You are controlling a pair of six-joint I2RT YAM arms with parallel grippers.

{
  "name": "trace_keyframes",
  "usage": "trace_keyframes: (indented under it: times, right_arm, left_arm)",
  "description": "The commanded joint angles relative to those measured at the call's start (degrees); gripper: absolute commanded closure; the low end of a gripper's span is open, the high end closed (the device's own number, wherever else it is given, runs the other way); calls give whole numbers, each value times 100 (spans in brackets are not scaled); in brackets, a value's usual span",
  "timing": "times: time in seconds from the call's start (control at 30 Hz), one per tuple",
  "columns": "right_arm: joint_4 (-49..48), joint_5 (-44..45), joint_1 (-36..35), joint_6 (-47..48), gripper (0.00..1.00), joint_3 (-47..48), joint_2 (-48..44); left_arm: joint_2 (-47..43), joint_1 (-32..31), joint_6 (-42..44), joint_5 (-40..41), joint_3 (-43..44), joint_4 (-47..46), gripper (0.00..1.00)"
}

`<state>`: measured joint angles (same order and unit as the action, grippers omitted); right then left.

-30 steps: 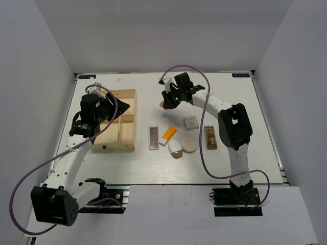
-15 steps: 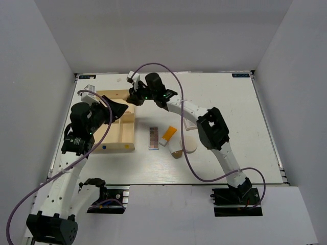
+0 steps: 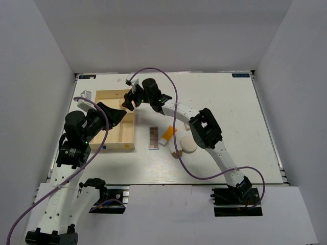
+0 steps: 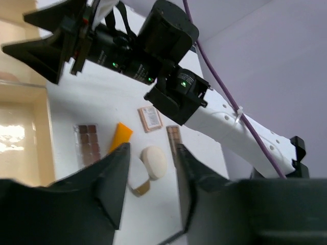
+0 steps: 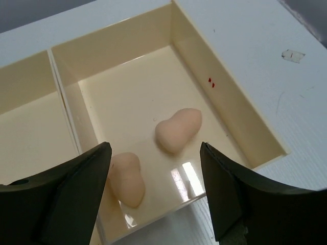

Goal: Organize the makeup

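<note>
A white counter point(image 3: 230, 112) sits boxed in by plain pale walls: a back wall point(image 3: 163, 35) and one on each side, all bare. The surface is matte, with a faint line pattern and a few small marks near the tray.

The pale plastic divided tray point(image 3: 117, 147) lies on the counter's left part. The right arm stretches across to it, and the right end effector point(image 3: 129, 101) hangs over the far compartment with its jaws spread wide and nothing between them. In that compartment, seen from the right wrist, two peach egg-shaped sponges point(image 5: 179, 130) lie on the floor, apart from each other, one near the middle and the other point(image 5: 126, 178) close to the divider.

The left end effector point(image 3: 116, 114) hovers over the tray's right side, its jaws partly apart and empty.

The remaining makeup lies on the counter right of the tray: a slim eyeshadow palette point(image 3: 153, 138), just beside it the orange tube point(image 3: 168, 135) with its white cap, and a round cream puff point(image 3: 189, 145). The left wrist view also shows the square compact point(image 4: 151, 118) and a second palette point(image 4: 173, 140) beyond them.
</note>
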<state>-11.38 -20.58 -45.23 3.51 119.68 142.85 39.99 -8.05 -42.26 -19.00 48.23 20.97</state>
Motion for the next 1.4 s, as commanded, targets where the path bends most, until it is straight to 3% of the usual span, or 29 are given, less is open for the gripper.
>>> trace_keyframes:
  times: [0.0,0.03,0.1,0.13,0.23,0.3,0.4,0.43,0.5,0.53,0.63,0.77,0.93,1.1,1.37]
  right_arm:
    - [-479,89,102,-17,25,-22,-625]
    - [-567,89,120,-34,27,-154,-905]
    - [-611,220,313,-270,41,-550,-1344]
    - [-455,230,366,-489,57,-638,-1451]
    - [-59,46,988,-1071,83,-1050,-1908]
    - [293,-112,1444,-1020,88,-1637,-2207]
    - [855,-271,2024,-642,79,-2445,-3031]
    - [1030,-341,2158,-571,67,-2641,-3182]
    - [1646,-508,2613,-378,56,-3149,-3647]
    - [1821,-543,2738,-377,45,-3335,-3815]
    - [2271,-561,3178,18,32,-4167,-4509]
    - [2307,-509,3688,80,28,-5181,-5388]
    - [2272,-526,4135,27,28,-6103,-6207]
    - [2236,-623,4426,-17,28,-6369,-6462]
    - [2166,-834,4690,-52,28,-6475,-6489]
  left_arm:
    - [315,-3,-63,-611,72,-93,52]
    - [438,-3,-63,-744,212,-180,56]
    - [824,-55,-89,-1103,406,-260,60]
    - [948,-56,-98,-1192,450,-339,60]
    - [1467,-117,-168,-1561,599,-584,65]
    - [1765,-292,-169,-1650,749,-629,67]
    - [2354,-731,-81,-1607,995,-629,67]
    - [2660,-1028,-46,-1519,1048,-629,67]
    - [3004,-1372,-10,-1396,1197,-621,66]
    - [3389,-1757,25,-1256,1259,-603,65]
    - [4076,-2330,234,-948,1697,-200,59]
    - [5480,-3165,674,-159,2899,749,48]
    - [6590,-3553,1088,292,3859,1479,42]
    - [7881,-3878,1308,773,5254,2399,39]
    - [8728,-3984,1369,1171,6190,3176,37]
